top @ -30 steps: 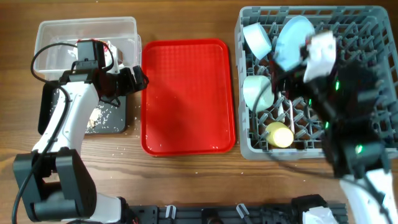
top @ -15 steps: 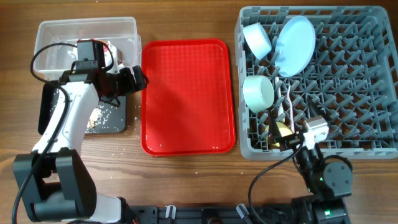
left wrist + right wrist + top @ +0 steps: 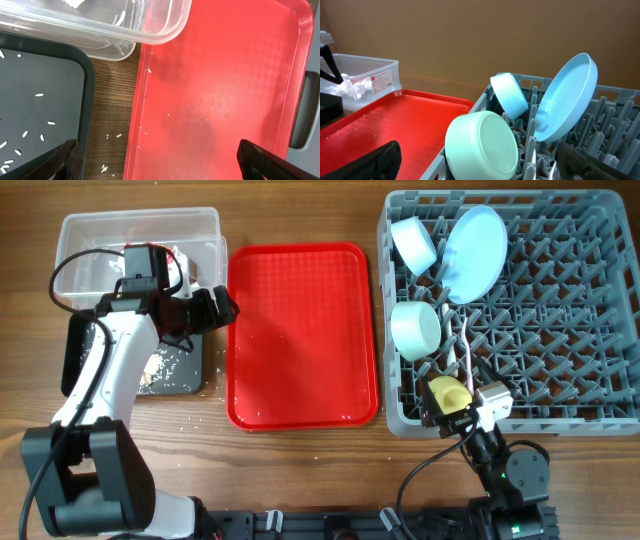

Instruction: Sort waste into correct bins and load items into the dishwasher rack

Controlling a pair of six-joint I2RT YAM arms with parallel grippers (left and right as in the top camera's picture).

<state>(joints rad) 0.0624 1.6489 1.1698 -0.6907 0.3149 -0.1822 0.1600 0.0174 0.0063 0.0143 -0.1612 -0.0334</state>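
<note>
The grey dishwasher rack [image 3: 560, 310] holds the pale blue plate [image 3: 472, 252], two bowls [image 3: 413, 242] [image 3: 415, 330], the yellow cup [image 3: 448, 393] and white cutlery [image 3: 466, 358]. The right wrist view shows the plate [image 3: 567, 95] and the bowls [image 3: 510, 95] [image 3: 482, 145]. My right gripper [image 3: 455, 412] is open and empty, low at the rack's front edge by the cup. My left gripper [image 3: 215, 305] is open and empty over the left rim of the red tray [image 3: 220, 85]. The clear tub [image 3: 140, 230] holds white napkins [image 3: 350, 86]. The black tray [image 3: 175, 370] holds white rice grains.
The flat red tray [image 3: 300, 335] lies between the bins and the rack. A few rice grains lie on the wood between the black tray [image 3: 45, 95] and the red tray. My left arm lies across the black tray and the tub's front.
My right arm has drawn back from above the rack's middle to low at the rack's front edge. The left arm has not moved.
</note>
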